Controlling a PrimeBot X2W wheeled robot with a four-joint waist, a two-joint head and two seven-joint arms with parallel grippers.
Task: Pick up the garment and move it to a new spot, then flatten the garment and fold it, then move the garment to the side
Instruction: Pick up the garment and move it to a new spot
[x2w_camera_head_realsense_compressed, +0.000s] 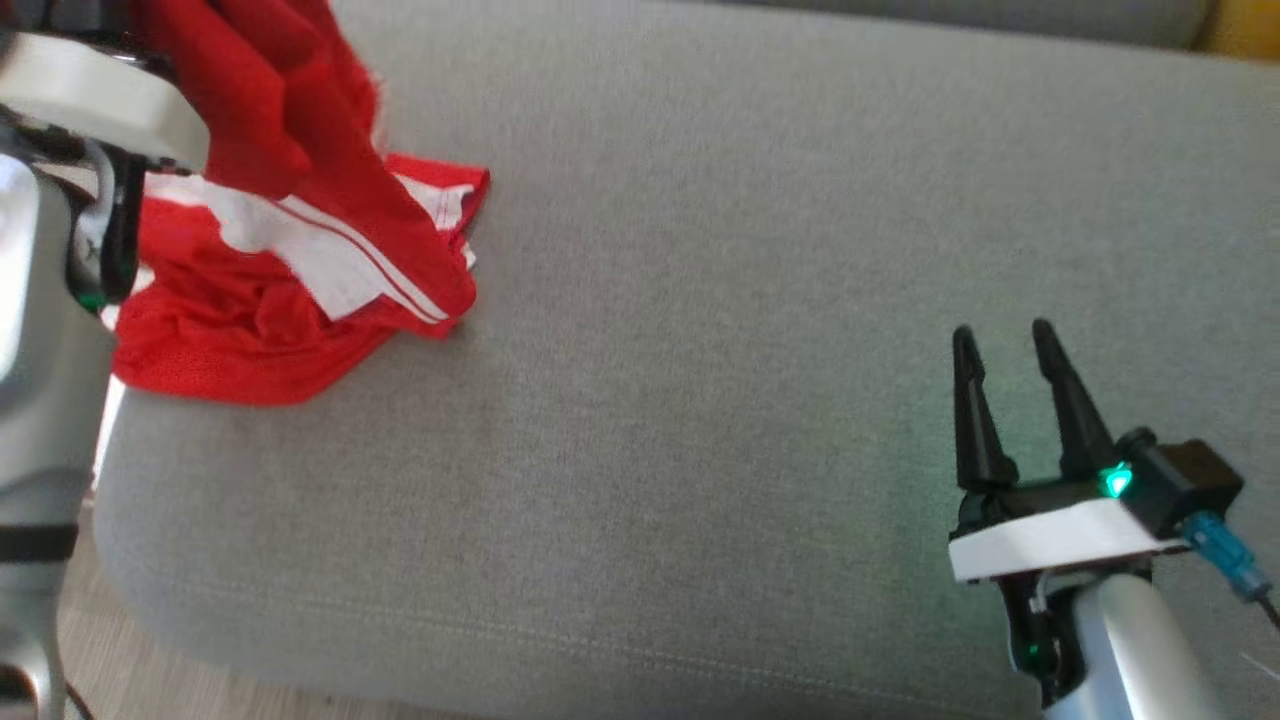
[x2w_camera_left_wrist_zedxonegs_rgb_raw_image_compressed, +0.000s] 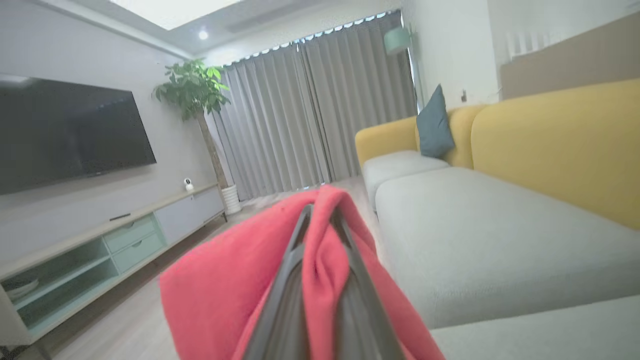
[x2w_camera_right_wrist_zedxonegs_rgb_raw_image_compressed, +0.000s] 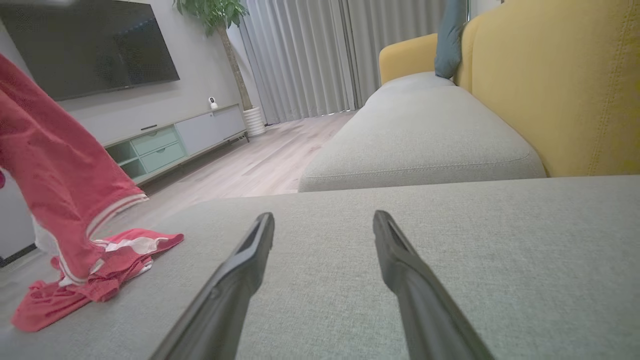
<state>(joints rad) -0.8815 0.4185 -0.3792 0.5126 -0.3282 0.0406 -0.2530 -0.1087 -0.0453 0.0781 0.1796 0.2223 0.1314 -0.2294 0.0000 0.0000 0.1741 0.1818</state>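
1. Left gripper (x2w_camera_left_wrist_zedxonegs_rgb_raw_image_compressed: 321, 214): both fingers are closed on a fold of the red garment (x2w_camera_head_realsense_compressed: 230, 340). In the left wrist view, cloth is pinched between the fingers and drapes over both of them.

2. Garment position: the upper part hangs from the left gripper. The lower part, with its white stripes, lies heaped on the grey seat cushion (x2w_camera_head_realsense_compressed: 720, 300) at its left edge. The stretched cloth runs steeply upward from the heap, so I take its long axis as near vertical.

3. Right gripper (x2w_camera_head_realsense_compressed: 1003, 338): the fingers are spread wide and hold nothing. It sits low over the cushion near the front right corner.

4. Governing relation: the garment lies to the left of the right gripper and well apart from it, with the bare middle of the cushion between them. The left arm is the nearer one and already has the hold.

5. My judgement: the transfer belongs to the left arm, rightward toward the cushion's middle. The heap needs to lift off the cushion first, or it will drag.
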